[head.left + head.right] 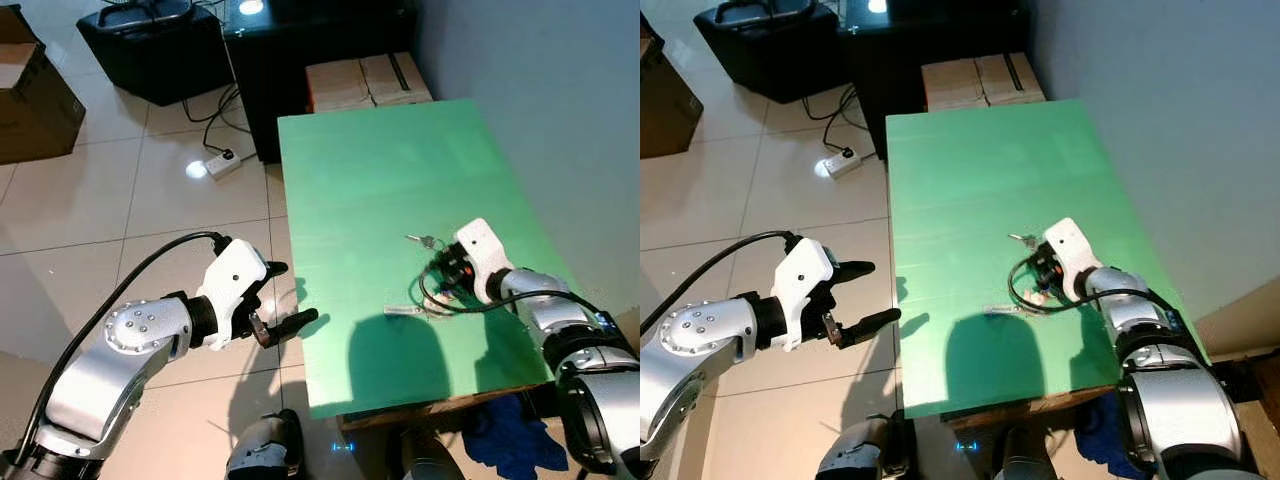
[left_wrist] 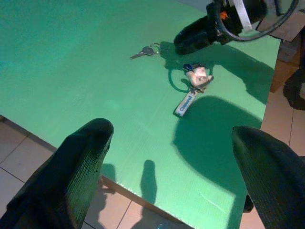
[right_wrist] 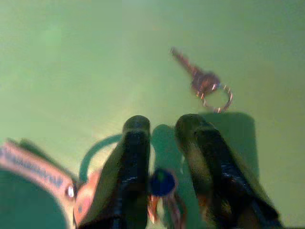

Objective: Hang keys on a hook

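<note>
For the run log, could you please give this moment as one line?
right gripper: over key bunch on green table, nearly shut | loose key: beside | left gripper: open, off table

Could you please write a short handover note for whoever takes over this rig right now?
Right gripper: above the green table, fingers slightly apart over the key bunch with its white tag; nothing visibly clamped yet.
Left gripper: open, held off the table's left edge above the floor tiles, holding nothing.
A single key on a ring lies apart from the bunch, further up the table.
Done: the approach to the keys. Left: grasp, lift, find a hook and hang them.
</note>
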Tool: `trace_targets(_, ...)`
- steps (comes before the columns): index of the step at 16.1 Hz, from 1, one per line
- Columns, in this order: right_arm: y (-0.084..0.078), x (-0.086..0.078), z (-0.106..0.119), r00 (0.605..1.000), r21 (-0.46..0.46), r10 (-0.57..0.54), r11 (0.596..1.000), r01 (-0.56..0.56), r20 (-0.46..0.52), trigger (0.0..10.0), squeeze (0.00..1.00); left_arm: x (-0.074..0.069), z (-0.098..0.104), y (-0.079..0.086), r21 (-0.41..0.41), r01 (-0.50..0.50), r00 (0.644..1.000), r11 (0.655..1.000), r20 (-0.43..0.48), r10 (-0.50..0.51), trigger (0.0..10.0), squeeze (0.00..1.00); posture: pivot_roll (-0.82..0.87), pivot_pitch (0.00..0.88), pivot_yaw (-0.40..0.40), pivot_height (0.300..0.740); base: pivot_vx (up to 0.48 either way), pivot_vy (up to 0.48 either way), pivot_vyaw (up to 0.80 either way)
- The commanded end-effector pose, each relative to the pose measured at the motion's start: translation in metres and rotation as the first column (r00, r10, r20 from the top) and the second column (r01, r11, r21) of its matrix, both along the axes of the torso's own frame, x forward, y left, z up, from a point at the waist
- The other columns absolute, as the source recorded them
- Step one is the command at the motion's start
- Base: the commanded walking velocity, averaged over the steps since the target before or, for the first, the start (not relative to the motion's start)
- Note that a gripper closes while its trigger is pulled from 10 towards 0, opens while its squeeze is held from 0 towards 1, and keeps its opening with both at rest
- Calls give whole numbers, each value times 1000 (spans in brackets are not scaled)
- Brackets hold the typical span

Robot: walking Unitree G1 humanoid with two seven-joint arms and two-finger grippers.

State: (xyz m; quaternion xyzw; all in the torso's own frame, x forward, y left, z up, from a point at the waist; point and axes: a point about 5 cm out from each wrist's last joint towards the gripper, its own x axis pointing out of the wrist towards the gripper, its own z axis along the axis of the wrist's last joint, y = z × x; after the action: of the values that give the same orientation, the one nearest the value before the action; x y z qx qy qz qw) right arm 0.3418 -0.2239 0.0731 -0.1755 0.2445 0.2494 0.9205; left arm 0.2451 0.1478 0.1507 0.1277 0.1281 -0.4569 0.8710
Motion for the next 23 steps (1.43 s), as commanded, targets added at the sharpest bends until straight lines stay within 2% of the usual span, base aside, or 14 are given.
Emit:
trace_targets(1,-5,-6,-9,998,-61,11,998,-15,-65,10000,1000,0,-2,-2,8,15,1000,1000,-10,-15,10000,0,-15,183,86,740,0,0,0)
trace_targets(4,-9,-7,-12,988,-132,-32,991,13,-149,10000,1000,2,-2,-2,8,20,1000,1000,-11,-20,10000,0,-19,196,82,740,0,0,0)
trace_targets(5,-9,-4,-10,987,-136,-52,990,31,-150,10000,1000,3,-2,-2,8,20,1000,1000,-10,-20,10000,0,-18,197,82,740,0,0,0)
trace_targets(6,-9,0,-6,987,-133,-89,989,72,-133,10000,1000,3,-1,-2,10,23,1000,1000,-9,-23,10000,0,-14,205,79,740,0,0,0)
trace_targets(10,-5,2,-5,981,-141,-134,983,114,-137,10000,1000,4,0,-3,14,31,1000,999,-7,-30,10000,0,-8,207,78,740,0,0,0)
trace_targets(11,-3,2,-6,978,-97,-144,987,131,-151,10000,1000,4,1,-3,15,32,999,999,-7,-32,10000,0,-7,208,79,740,0,0,0)
trace_targets(12,-2,3,-5,975,-54,-155,987,148,-158,10000,557,4,3,-5,15,36,999,999,-4,-35,10000,0,-5,206,80,740,0,0,0)
trace_targets(13,-2,3,-4,975,-43,-159,987,154,-156,10000,231,4,4,-6,14,38,999,999,-2,-38,10000,0,-5,206,80,740,0,0,0)
trace_targets(14,1,4,-4,974,-44,-168,986,163,-152,10000,0,4,5,-6,15,40,999,999,-3,-40,10000,0,-4,216,82,740,0,0,0)
trace_targets(23,3,-1,-14,970,-122,-170,981,150,-174,10000,0,4,4,-5,23,50,999,998,-10,-50,10000,0,2,234,86,740,0,0,0)
